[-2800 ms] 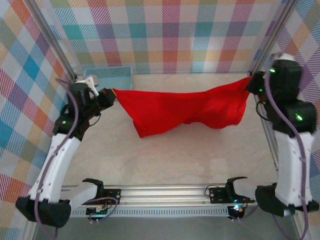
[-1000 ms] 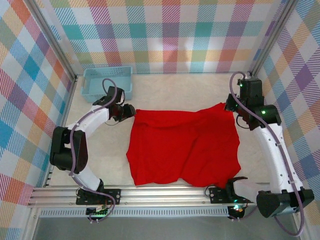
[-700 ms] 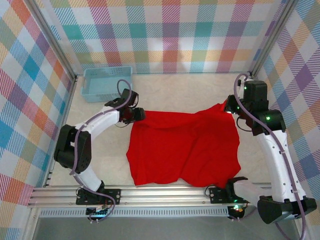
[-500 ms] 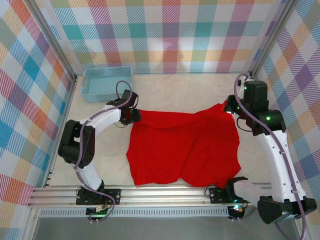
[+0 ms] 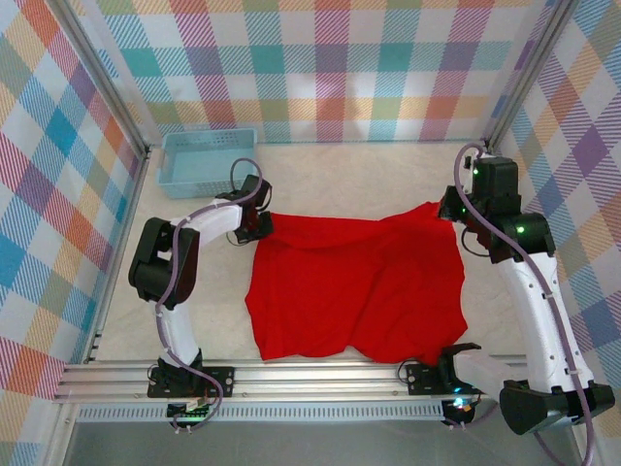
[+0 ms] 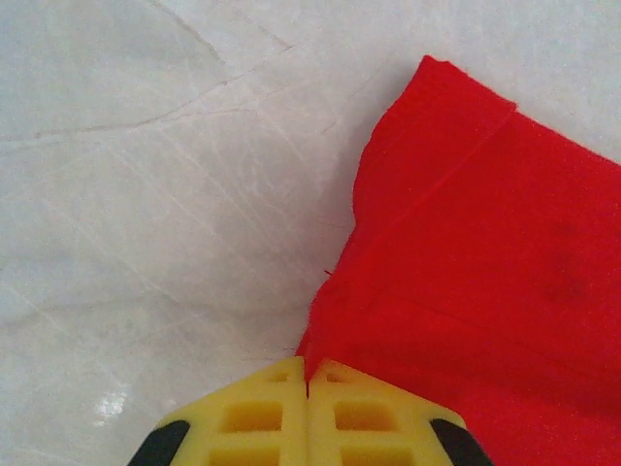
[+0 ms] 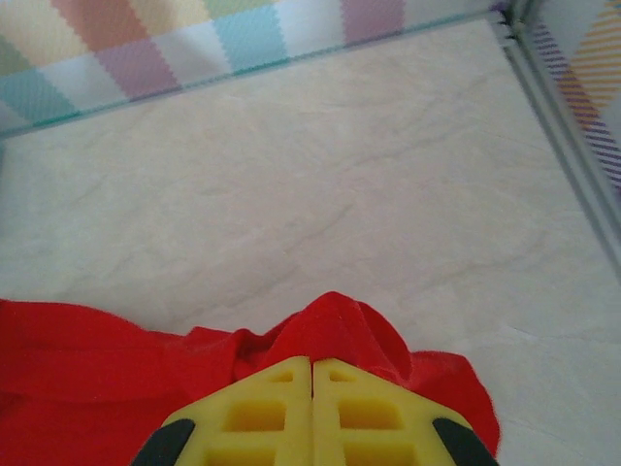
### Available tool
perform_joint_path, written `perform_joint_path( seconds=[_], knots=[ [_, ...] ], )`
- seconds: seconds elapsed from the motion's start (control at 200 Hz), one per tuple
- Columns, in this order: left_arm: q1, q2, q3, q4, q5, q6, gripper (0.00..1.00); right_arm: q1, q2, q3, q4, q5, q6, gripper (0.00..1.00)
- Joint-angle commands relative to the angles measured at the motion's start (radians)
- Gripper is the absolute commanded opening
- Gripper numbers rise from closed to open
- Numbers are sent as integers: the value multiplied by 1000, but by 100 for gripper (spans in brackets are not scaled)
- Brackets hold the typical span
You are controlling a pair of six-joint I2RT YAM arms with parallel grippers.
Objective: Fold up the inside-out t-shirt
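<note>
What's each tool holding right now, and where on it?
Both are shut on the t-shirt. The right tool pinches the bunched far right corner. The left tool appears to pinch the left edge near the far corner.

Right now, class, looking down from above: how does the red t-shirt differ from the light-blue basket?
The t-shirt is red soft cloth; the basket is light-blue plastic. The t-shirt lies spread out across the middle, while the basket stands upright in the far-left corner. The t-shirt covers more of the surface than the basket does. The basket rests on the table, the t-shirt only partly, with its far right corner held up; they are apart from each other.
</note>
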Motion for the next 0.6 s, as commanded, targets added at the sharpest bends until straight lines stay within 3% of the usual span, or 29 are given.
perform_joint_path(
  seconds=[0.0, 0.17, 0.4, 0.595],
  knots=[
    [12, -142, -16, 6, 31, 13, 0, -8, 14, 83, -62, 144, 44, 0],
    [36, -468, -99, 91, 176, 13, 0, -30, 29, 242, -147, 266, 64, 0],
    [174, -902, -164, 172, 404, -43, 0, -136, 47, 488, -253, 376, 46, 0],
    [225, -1126, -86, 133, 469, -66, 0, -155, 34, 714, -288, 319, 9, 0]
  ],
)
